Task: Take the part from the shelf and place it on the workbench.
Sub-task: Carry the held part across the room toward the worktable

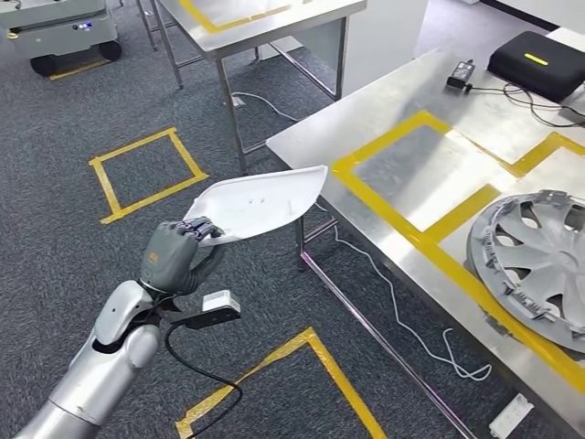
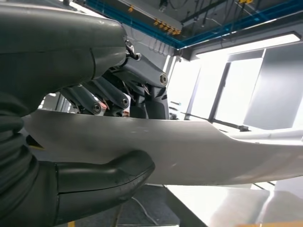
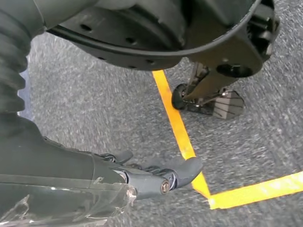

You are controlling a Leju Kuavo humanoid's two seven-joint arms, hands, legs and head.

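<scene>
left hand (image 1: 173,256): grasping the white part (image 1: 259,203) by its near-left end, thumb under and fingers (image 2: 107,94) over the top, so the panel stays pretty flat as it's carried.
part: in the air over the carpet, far tip just short of the desk (image 1: 414,174) corner, not touching. Not placed yet.
desk: to the right, yellow-taped boxes look like the drop zones; a grey hubcap (image 1: 535,261) already sits in the near one, so I'd guess the free far box is the target.
right hand (image 3: 143,177): hangs by the floor holding nothing, fingers loosely apart, probably just out of the way.
</scene>
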